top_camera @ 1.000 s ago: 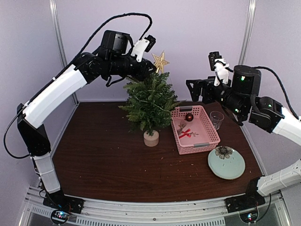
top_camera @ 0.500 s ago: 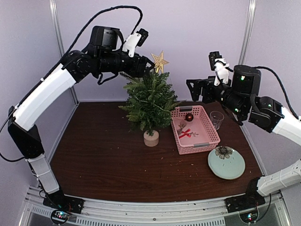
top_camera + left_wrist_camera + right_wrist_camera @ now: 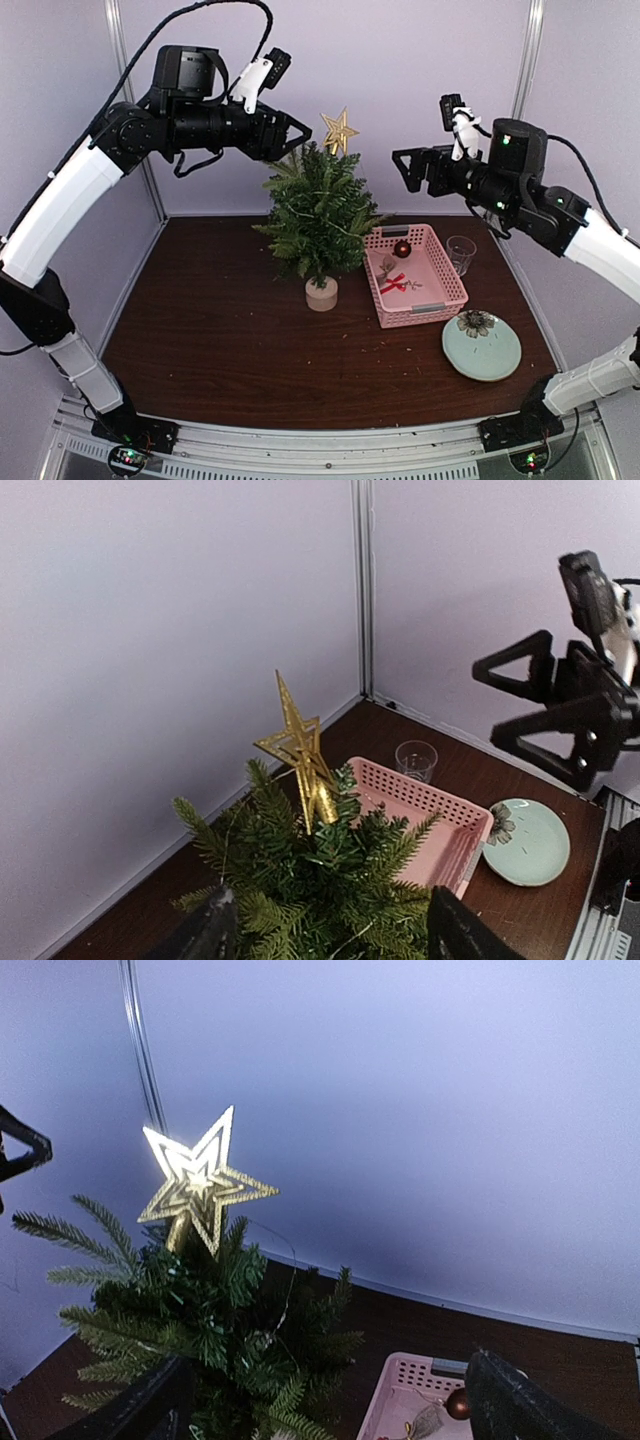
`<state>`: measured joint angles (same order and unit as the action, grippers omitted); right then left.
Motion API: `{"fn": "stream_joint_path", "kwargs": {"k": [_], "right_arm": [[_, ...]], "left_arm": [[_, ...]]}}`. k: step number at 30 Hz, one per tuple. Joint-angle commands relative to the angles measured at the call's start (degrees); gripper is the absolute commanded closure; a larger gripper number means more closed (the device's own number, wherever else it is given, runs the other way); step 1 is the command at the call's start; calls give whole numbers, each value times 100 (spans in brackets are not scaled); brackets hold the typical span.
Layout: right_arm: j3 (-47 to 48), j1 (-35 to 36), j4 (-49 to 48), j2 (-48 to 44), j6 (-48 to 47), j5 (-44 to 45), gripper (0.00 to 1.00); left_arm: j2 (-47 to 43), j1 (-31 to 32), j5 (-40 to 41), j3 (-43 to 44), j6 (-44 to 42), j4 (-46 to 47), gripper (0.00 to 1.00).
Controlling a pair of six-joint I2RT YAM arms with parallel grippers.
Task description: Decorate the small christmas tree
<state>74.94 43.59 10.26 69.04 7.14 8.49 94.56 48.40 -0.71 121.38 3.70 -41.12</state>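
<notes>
Well, we see the small christmas tree (image 3: 318,215) standing upright on its wooden stump on the brown table (image 3: 230,340), a little past centre toward 12 o'clock, with a gold star (image 3: 339,131) on its tip. Our left gripper (image 3: 296,137) hangs at the star's 9 o'clock, jaws apart and empty. Our right gripper (image 3: 400,172) hangs at the star's 3 o'clock, farther off, jaws spread wide, also empty. A pink basket (image 3: 447,290) lies just at the tree's 3 o'clock, with a clear glass (image 3: 461,252) at its 2 o'clock and a pale green plate (image 3: 490,355) at its 5 o'clock.
</notes>
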Motion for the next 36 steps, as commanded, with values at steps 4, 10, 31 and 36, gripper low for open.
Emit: {"fn": "stream_joint_path", "kwargs": {"k": [4, 10, 31, 36], "right_arm": [[1075, -951, -642, 963, 423, -2438, 4], [1781, -1984, -1765, 2000, 1591, -4586, 6], [3894, -2217, -2456, 4078, 3040, -7052, 20], [3748, -2092, -1480, 3712, 2145, -6973, 22]], "left_arm": [[-735, -57, -432, -1034, -75, 97, 37], [-1015, -102, -457, -1372, -32, 8, 37], [-894, -665, -754, -1318, 480, -221, 36], [-942, -666, -714, -1309, 517, -173, 36]]}}
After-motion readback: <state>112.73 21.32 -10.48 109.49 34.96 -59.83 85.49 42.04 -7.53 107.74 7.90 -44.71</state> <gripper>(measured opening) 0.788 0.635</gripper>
